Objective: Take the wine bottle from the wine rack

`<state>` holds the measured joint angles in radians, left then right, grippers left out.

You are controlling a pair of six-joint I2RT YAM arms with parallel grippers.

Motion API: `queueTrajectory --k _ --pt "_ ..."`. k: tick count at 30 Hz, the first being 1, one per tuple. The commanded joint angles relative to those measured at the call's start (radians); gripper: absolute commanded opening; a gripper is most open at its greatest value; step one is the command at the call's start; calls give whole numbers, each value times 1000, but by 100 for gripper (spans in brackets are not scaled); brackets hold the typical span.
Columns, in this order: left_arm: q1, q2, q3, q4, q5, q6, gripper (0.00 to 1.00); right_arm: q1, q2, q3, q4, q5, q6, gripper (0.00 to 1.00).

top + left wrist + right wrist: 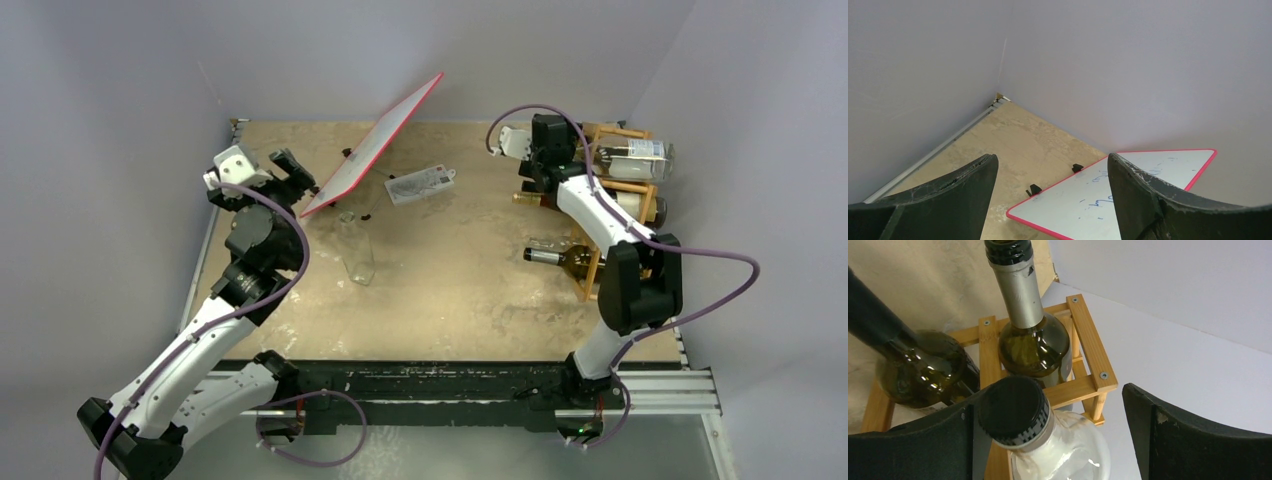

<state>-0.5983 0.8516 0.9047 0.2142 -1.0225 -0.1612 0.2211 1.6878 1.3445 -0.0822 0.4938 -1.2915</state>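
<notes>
Mottled beige tabletop (450,290); right hand (1050,401) spread wide around ribbed black cap (1012,409) of clear wine bottle (1064,456).

Tan table (470,300): wine rack (594,268) at right edge; red-edged board (375,150) tilted, far left; clear glass (358,258), standing upright, centre-left; flat white packet (420,184) beside board

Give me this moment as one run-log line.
phase: pre-grasp | right gripper: open around clear bottle cap | left gripper: open, empty, near whiteboard | wine rack: clear bottle not yet out
</notes>
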Motion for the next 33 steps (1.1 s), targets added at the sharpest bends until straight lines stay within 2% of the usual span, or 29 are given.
queueTrajectory --k 1,6,12,20,33 --pt "-8 -6 0 47 -11 16 80 -20 -6 13 110 36 -75 91" --pt "-11 4 0 47 -13 15 79 -30 -1 -28 183 48 -122 88" --pt "-12 9 -2 47 -9 14 79 -35 3 -40 181 39 -123 83" --pt "-12 5 -2 47 -9 15 79 -37 3 -49 171 16 -105 71" --pt "-12 8 -4 47 -3 11 79 -37 -9 -18 108 -5 -35 31"
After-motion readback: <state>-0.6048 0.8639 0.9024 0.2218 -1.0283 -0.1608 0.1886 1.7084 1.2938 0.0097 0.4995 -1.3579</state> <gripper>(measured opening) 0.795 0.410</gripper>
